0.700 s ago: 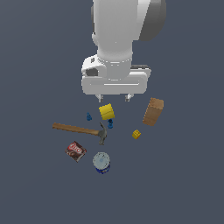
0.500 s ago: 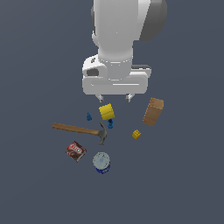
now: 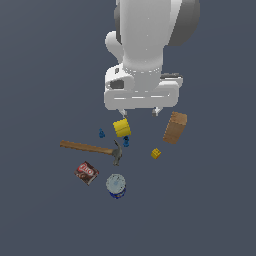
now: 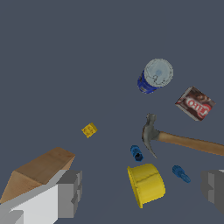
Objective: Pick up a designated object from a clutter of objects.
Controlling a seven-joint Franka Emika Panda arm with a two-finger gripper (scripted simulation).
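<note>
The designated tiny mid-blue peg (image 3: 101,133) lies on the floor to the exterior view's left of the yellow cup (image 3: 121,128); in the wrist view the peg (image 4: 180,173) lies between the cup (image 4: 146,184) and the hammer handle. The similar darker blue piece (image 3: 126,142) lies by the hammer head (image 3: 118,151); it also shows in the wrist view (image 4: 136,153). My gripper (image 3: 140,112) hangs open and empty well above the clutter, above the cup and the brown box (image 3: 175,127). Its two fingers (image 4: 70,192) stand wide apart in the wrist view.
A wooden-handled hammer (image 3: 87,147), a red-brown packet (image 3: 87,172) and a blue-and-white can (image 3: 116,185) lie on the nearer side. A small yellow brick (image 3: 156,153) lies below the brown box. All rest on the dark grey floor (image 3: 45,210).
My gripper has shifted a little to the exterior view's right at about the same height. The objects have not moved.
</note>
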